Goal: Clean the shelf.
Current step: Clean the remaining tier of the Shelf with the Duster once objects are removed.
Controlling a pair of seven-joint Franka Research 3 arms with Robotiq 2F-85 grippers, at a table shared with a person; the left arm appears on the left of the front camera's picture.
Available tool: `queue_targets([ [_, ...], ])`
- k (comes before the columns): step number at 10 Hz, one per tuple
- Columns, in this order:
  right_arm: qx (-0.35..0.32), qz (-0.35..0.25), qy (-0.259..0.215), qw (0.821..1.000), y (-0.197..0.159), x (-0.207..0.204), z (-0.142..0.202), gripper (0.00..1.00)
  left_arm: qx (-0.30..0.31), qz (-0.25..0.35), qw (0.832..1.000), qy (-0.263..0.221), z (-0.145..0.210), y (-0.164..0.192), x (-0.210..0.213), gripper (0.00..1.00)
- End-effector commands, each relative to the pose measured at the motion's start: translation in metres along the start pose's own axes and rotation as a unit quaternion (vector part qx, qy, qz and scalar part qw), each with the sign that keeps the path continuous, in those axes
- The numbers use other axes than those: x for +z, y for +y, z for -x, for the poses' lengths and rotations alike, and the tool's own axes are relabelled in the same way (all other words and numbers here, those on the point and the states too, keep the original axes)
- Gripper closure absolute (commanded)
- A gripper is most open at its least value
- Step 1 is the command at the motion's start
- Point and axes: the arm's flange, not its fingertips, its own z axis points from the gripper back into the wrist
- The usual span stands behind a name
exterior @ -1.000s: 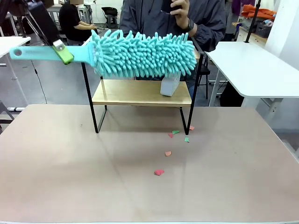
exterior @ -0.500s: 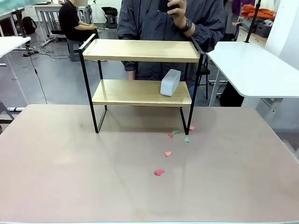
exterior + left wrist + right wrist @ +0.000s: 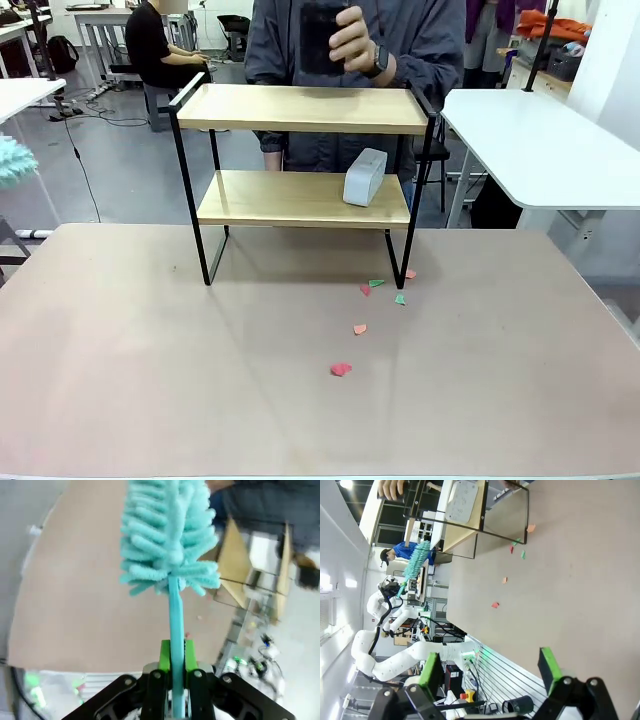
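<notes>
The shelf (image 3: 300, 108) stands at the far middle of the brown table, two wooden boards in a black frame. A pale grey box (image 3: 365, 177) sits on its lower board. My left gripper (image 3: 176, 655) is shut on the teal handle of a fluffy teal duster (image 3: 167, 535). The duster's tip (image 3: 12, 160) pokes in at the left edge of the front view, well away from the shelf. My right gripper (image 3: 488, 659) is open above the table, with nothing between its fingers. From there the shelf (image 3: 470, 510) and the duster (image 3: 417, 560) show far off.
Small red, orange and green scraps (image 3: 341, 369) lie on the table in front of the shelf's right leg. A person stands behind the shelf holding a dark object (image 3: 325, 35). A white table (image 3: 540, 140) stands at the right.
A second ago the duster lay across the shelf's top board. It has swung off to the left. The person's hand has come lower.
</notes>
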Motion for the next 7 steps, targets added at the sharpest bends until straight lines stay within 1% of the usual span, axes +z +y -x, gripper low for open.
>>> queue_targets([
  [1,0.013,-0.012,-0.009,1.000,0.0008,-0.0009,-0.0021,0.00,-0.074,0.039,0.997,0.009,0.0136,-0.0018,0.0268,0.88],
  [7,0.013,-0.012,-0.009,1.000,0.0008,-0.0009,-0.0021,0.00,-0.074,0.039,0.997,0.009,0.0136,-0.0018,0.0268,0.88],
])
